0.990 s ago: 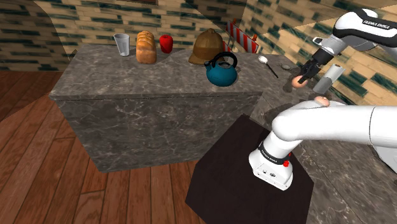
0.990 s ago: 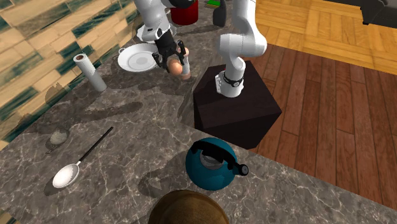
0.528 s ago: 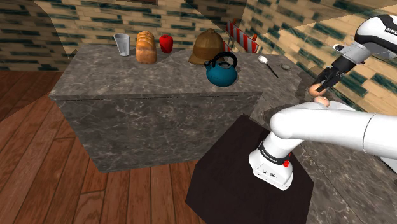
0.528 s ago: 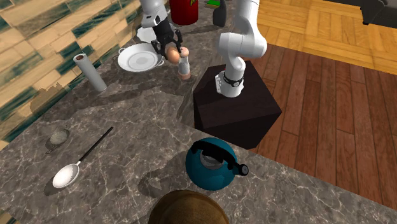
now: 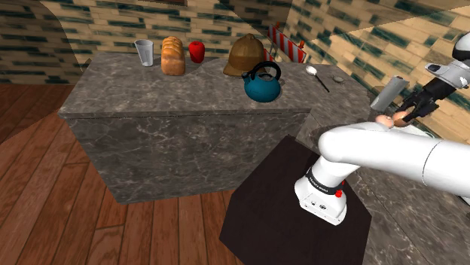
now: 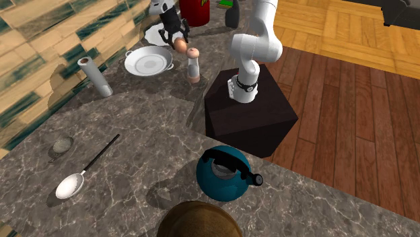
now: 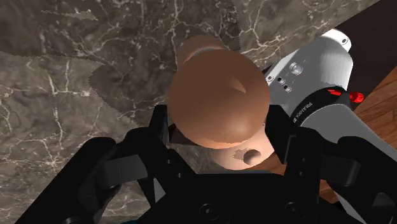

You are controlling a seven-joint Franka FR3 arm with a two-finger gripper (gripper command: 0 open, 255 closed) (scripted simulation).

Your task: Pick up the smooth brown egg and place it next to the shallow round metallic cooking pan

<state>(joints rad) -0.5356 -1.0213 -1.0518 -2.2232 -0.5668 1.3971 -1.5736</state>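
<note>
Counter: dark veined marble [image 6: 141,128] wraps round my black stand [image 6: 250,114].
Mill: a pepper mill [image 6: 194,66] stands upright just past the stand.
Pincer: my gripper [image 6: 176,37] hangs above the counter beyond the mill, both fingers pinching the egg.
Egg: brown egg [image 7: 219,102], clasped and off the surface, near the pan [image 6: 129,64], on the second exterior view's right of it; the mill is on its other side.
Pan: pale, shallow, round.
Farther: a white roll [image 6: 95,76] stands upright; a teal kettle [image 5: 261,83] and a spoon [image 5: 315,75] are well apart.
</note>
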